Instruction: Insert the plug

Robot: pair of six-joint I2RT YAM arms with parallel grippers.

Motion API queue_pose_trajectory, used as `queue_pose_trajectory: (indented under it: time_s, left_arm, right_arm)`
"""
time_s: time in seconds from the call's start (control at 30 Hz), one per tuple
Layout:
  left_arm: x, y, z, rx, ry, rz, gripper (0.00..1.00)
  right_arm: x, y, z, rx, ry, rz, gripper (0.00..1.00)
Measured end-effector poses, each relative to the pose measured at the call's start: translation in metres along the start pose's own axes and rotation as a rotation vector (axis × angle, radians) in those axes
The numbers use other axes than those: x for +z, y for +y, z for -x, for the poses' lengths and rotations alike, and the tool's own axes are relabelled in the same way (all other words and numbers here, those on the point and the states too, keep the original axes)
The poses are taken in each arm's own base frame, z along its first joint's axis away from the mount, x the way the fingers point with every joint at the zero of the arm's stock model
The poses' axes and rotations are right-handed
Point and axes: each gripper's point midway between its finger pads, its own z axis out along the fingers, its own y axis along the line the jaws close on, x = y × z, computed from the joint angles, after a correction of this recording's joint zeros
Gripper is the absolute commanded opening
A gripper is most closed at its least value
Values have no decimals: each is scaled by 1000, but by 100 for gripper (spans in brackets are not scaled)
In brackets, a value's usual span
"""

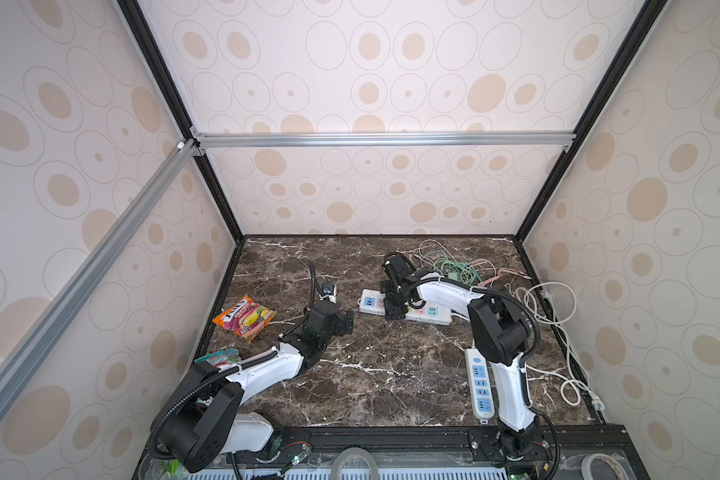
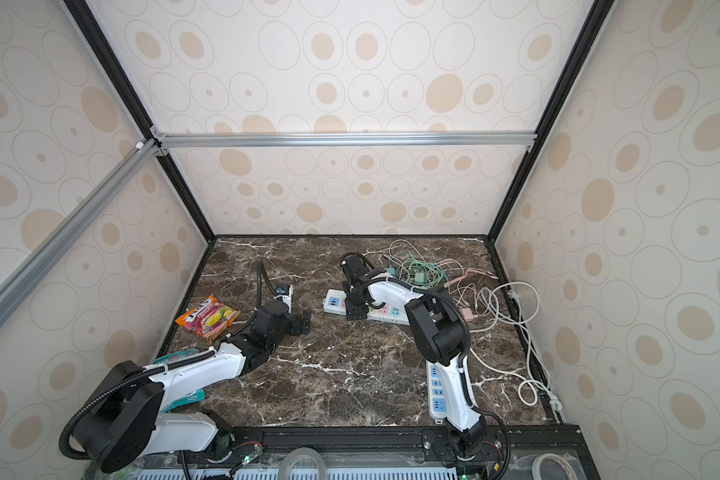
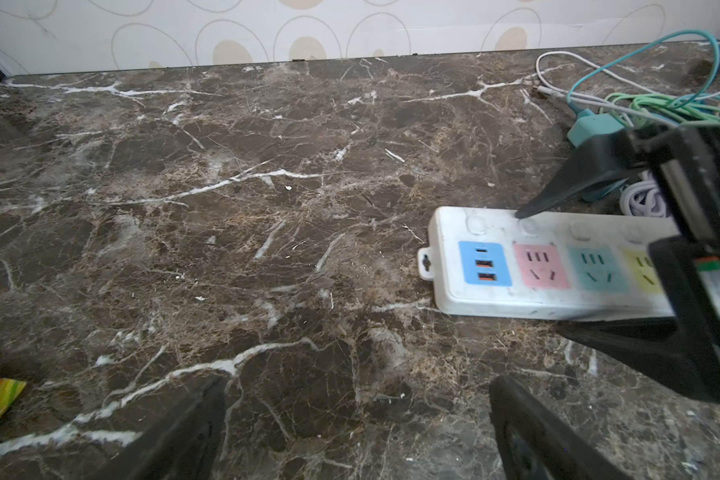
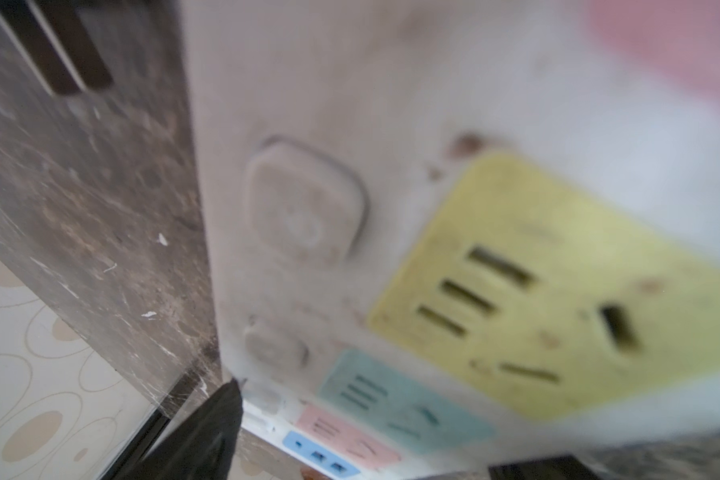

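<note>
I have the right end effector [image 1: 393,300] spread open astride the power strip [image 1: 368,301], the teal plug [image 3: 593,128] lying just behind that strip, and the left end effector [image 3: 356,432] open, apart from it.

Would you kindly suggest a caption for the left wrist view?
Right gripper, jaws apart, straddling the multicoloured power strip on the marble table.

The left arm [image 1: 267,368] and right arm [image 1: 510,395] have glossy white link shells and matte black joint housings. Ribbed black conduit [image 1: 312,286] runs along each, fastened by white zip ties. The left gripper [image 3: 358,381] has black, wedge-shaped, tapering fingers [image 3: 184,432].
</note>
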Motion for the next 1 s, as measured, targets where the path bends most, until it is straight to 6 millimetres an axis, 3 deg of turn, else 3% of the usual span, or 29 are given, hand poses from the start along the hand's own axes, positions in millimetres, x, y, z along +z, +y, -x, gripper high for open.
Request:
queue_pose_trajectory:
  time_s: [0.17, 0.4, 0.53, 0.7, 0.83, 1.0]
  left_arm:
    - [2, -4, 5, -3, -4, -9, 98]
    - [12, -17, 16, -22, 1, -45, 98]
    - [18, -21, 14, -40, 16, -56, 98]
    - [22, -21, 8, -68, 35, -51, 98]
    - [23, -20, 10, -96, 26, -44, 98]
    - [23, -19, 17, -132, -1, -33, 98]
  right_arm:
    - [-31, -3, 21, -153, -36, 24, 99]
    - [-101, -10, 38, -511, -126, 86, 100]
    - [-135, -36, 64, -757, -193, 91, 100]
    - [-162, -75, 101, -1007, -294, 20, 100]
    - [-173, -113, 136, -1084, -348, -108, 100]
    - [-168, -173, 175, -1087, -318, -308, 100]
